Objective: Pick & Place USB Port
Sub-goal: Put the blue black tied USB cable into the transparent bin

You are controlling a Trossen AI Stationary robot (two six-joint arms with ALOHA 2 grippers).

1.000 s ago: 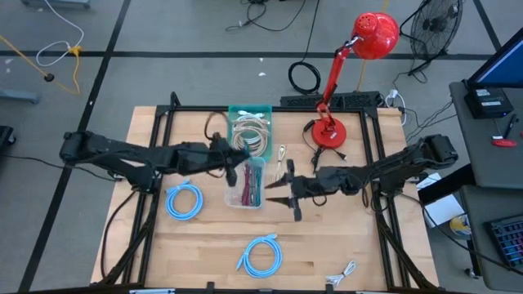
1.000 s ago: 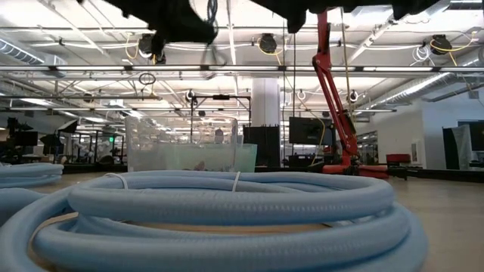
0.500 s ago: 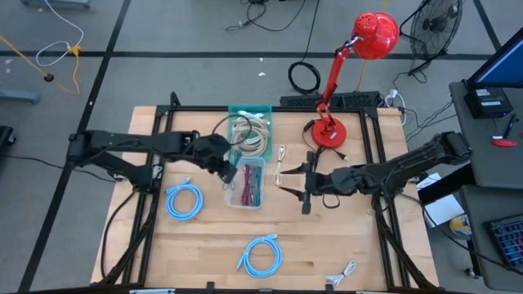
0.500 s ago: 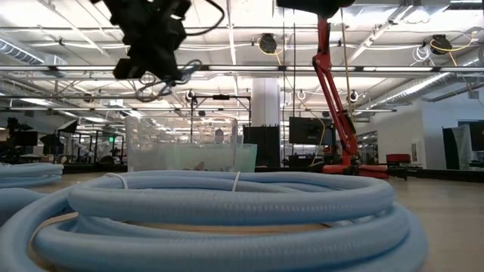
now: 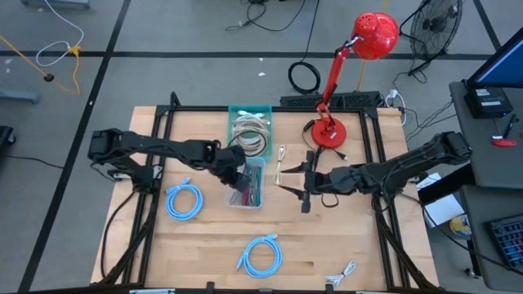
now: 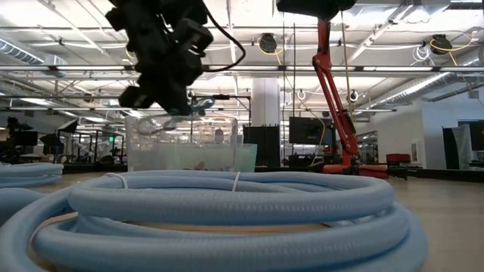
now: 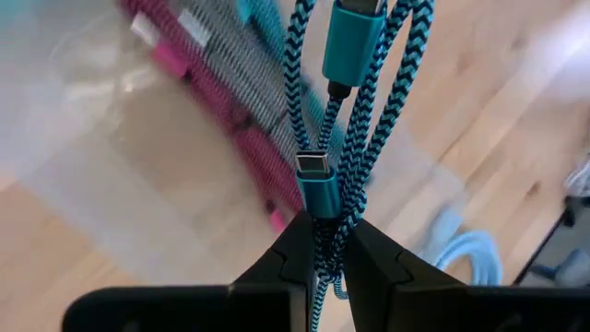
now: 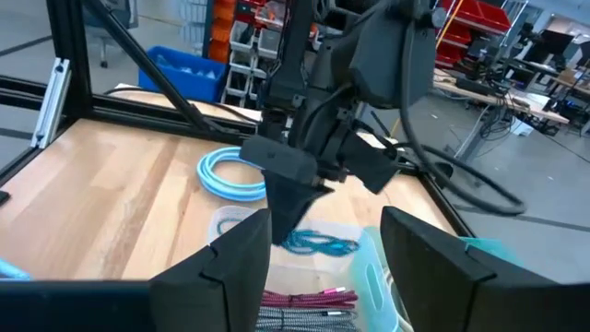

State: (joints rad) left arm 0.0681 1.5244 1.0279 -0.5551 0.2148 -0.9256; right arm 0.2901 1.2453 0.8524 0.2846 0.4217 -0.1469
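Left gripper (image 7: 321, 242): over the clear bin (image 5: 247, 198) at the middle of the table (image 5: 327, 245), jaws pinched tight on a bundled teal braided USB cable (image 7: 355, 111); the cable's loops and two teal connectors dangle from the fingertips (image 7: 369, 256) above the bin, as the right wrist view confirms with the bundle hanging just over the bin's rim. Clear bin: holds pink and grey braided cables (image 7: 230, 83) lying along its floor. Teal bin (image 5: 249, 114): just behind the clear bin, touching or nearly so, holding coiled white cables (image 5: 252, 137). Right gripper (image 5: 306, 186): beside the clear bin on the lamp side, apart from it, jaws standing wide and holding nothing, fingers (image 8: 235, 258) aimed toward the left gripper. White cable (image 5: 281, 167): loose on the table between the bins and the right gripper. Light blue coiled cables: one (image 5: 184, 201) near the left arm, one (image 5: 261, 255) toward the table's front edge. Red desk lamp (image 5: 331, 131): base at the table's back, head reaching beyond the edge. Small white cable (image 5: 343, 273): front right of the table.
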